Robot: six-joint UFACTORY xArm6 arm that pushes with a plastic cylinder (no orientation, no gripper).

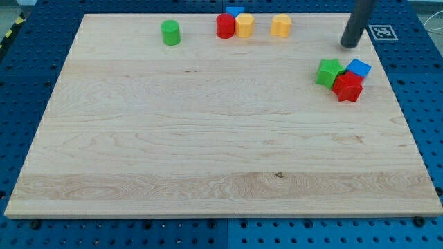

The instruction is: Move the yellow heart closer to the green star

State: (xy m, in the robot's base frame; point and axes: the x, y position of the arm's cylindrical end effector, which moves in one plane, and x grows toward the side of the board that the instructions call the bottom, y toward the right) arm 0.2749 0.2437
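Yellow heart [281,25] orientation unclear; my tip [349,45] well apart.

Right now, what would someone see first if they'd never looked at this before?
Probably the tight bunch at the view's right: the green star, a blue block and a red block touching. My tip stands just beyond them. Along the top edge sit a red block, two yellow blocks and a green cylinder.

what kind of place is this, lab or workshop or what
Most likely a robotics lab bench. A wooden board lies on a blue perforated table, a printed marker tag sits by the board's top right corner, and my tip stands beyond the green star among small coloured blocks.
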